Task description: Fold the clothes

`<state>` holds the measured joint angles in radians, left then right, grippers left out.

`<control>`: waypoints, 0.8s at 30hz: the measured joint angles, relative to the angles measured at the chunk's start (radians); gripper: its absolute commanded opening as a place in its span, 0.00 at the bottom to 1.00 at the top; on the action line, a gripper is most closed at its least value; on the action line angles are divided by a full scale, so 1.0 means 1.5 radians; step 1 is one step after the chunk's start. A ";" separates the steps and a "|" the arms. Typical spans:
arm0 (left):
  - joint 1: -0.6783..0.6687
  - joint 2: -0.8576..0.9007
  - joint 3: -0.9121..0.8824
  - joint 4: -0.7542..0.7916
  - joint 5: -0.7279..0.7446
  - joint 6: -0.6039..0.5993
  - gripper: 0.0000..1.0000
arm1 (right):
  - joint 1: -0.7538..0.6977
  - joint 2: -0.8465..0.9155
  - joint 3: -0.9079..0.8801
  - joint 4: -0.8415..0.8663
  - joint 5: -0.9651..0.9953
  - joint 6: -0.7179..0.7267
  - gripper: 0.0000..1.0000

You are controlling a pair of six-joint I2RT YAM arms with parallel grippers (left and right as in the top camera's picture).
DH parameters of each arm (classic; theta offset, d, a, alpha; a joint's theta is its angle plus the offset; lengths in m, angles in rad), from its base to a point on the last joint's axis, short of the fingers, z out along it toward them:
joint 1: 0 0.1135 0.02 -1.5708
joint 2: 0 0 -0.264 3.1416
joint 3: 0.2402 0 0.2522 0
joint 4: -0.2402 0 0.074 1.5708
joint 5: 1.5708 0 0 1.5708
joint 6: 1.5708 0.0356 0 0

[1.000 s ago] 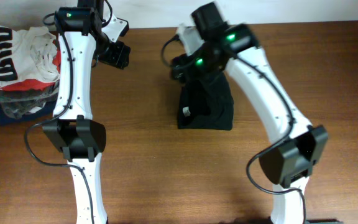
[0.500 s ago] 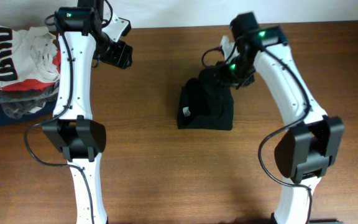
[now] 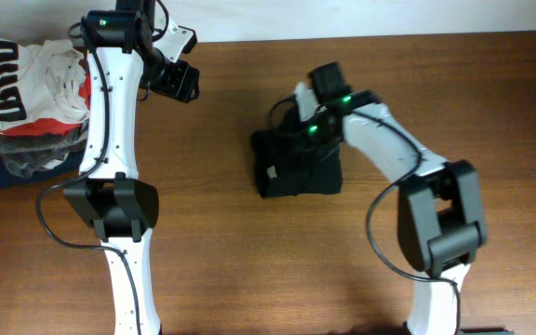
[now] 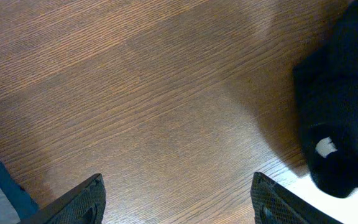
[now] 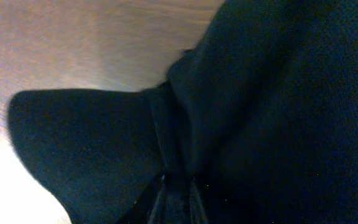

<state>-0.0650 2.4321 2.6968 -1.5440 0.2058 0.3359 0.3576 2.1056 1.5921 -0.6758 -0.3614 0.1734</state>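
The black T-shirt (image 3: 296, 167) lies as a folded bundle in the middle of the wooden table, a small white label (image 3: 272, 173) on its left side. My right gripper (image 3: 311, 127) is down on the bundle's far edge. In the right wrist view its fingers (image 5: 176, 200) sit close together, pinching a ridge of the black fabric (image 5: 272, 93). My left gripper (image 3: 177, 82) hovers open and empty at the back left, away from the shirt. In the left wrist view its fingers (image 4: 179, 202) are spread wide over bare wood, with the shirt (image 4: 344, 93) at the right edge.
A pile of other clothes sits at the far left: a white garment with black-and-red print (image 3: 31, 79) on top of grey (image 3: 35, 151) and navy (image 3: 7, 175) folded ones. The table's back edge (image 3: 249, 39) meets a white wall.
My right arm came down onto the bundle's far edge. The bundle shifted a little left and toward the front. The left arm has not moved.
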 measured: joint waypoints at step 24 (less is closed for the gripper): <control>0.000 0.000 0.000 0.000 0.000 0.000 0.75 | -0.079 0.036 0.247 -0.290 -0.021 -0.021 0.42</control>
<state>-0.0650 2.4321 2.6968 -1.5444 0.2062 0.3359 0.2398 2.1597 1.9621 -1.1103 -0.3927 0.1413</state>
